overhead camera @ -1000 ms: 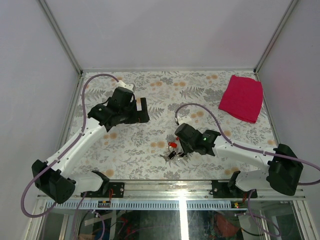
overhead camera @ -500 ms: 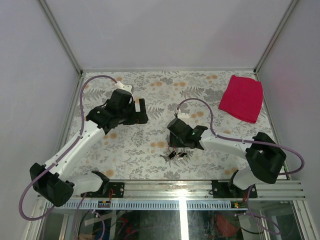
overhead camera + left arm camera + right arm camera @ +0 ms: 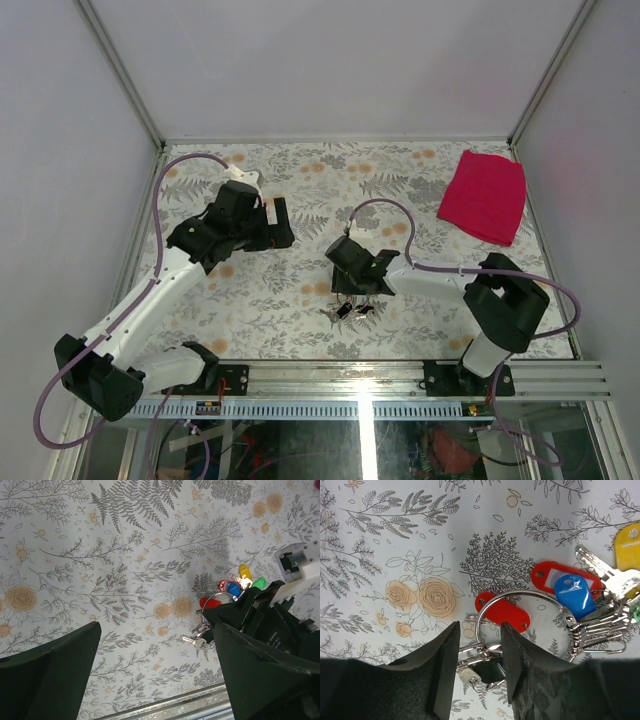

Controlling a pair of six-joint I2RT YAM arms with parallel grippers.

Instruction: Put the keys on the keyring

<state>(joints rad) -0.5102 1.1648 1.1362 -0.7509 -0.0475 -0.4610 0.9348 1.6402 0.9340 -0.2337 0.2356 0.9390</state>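
Swinging in over the last second, the right gripper (image 3: 352,280) now hangs right above the keyring (image 3: 520,593). A moment ago it sat to the keyring's right, and its elbow has moved inward and away from the near rail to bring it here. The bunch has not shifted on the table (image 3: 260,300). The left gripper (image 3: 157,628) has barely moved. It waits well to the left of the keyring, spread as wide as it goes and holding nothing.

From the right wrist, the fingers (image 3: 445,675) stand part-way open, one on each side of the keyring's left arc, with the wire and a small clip (image 3: 470,676) in the gap. Nothing is pinched yet. The approach looks finished, and I judge the grab on the keyring to be the step in hand.

The keys (image 3: 575,592) fan out from the keyring's right side: a blue head, a yellow one farther right and a sliver of green. Whether each is truly threaded cannot be told. A red tag (image 3: 502,611) lies inside the keyring's loop, and a red-framed tag (image 3: 545,577) lies just beyond it.

The framed tag's pale insert looks blank. A stamped mark on the yellow head and small print on the right gripper's housing are too faint to read. The pink cloth (image 3: 483,196), well beyond and right of the keyring, shows no label.
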